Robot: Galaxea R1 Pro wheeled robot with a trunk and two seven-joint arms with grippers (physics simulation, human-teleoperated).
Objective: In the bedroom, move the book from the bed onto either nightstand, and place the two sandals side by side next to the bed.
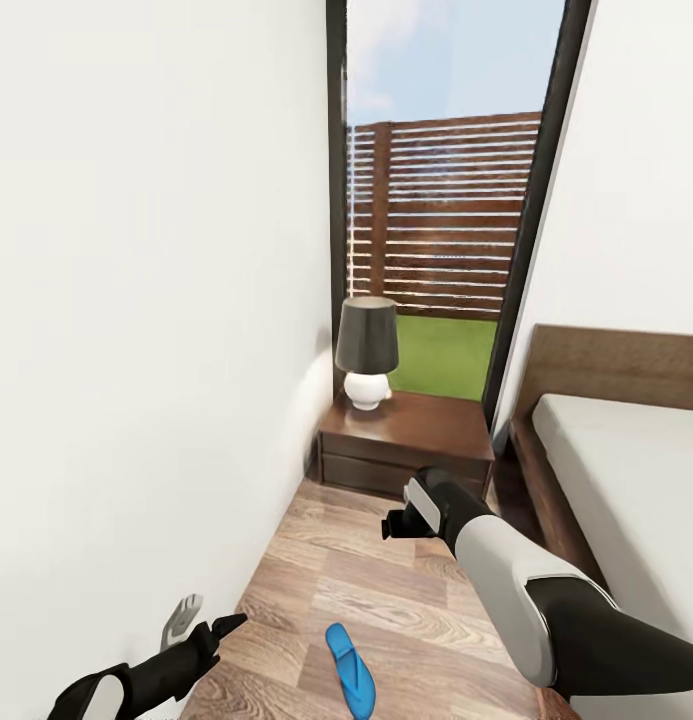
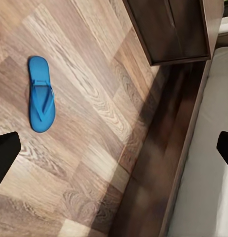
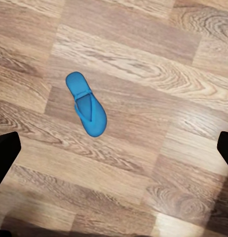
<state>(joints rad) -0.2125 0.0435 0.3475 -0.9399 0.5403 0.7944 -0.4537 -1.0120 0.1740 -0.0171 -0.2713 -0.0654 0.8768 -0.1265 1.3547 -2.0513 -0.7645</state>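
I see one blue sandal (image 1: pixel 350 670) flat on the wood floor (image 1: pixel 386 590) between my arms, near the bed (image 1: pixel 626 470). Both pincers, left (image 1: pixel 201 630) and right (image 1: pixel 394 525), gape wide, holding nothing.

You see a bright blue sandal (image 1: pixel 350 670) on brown wood-grain floor planks (image 1: pixel 386 590). The nightstand (image 1: pixel 406 445) is dark reddish-brown; its lamp (image 1: pixel 367 350) has a black shade and white base. The mattress (image 1: pixel 636 470) is light grey, the wall (image 1: pixel 136 300) white.
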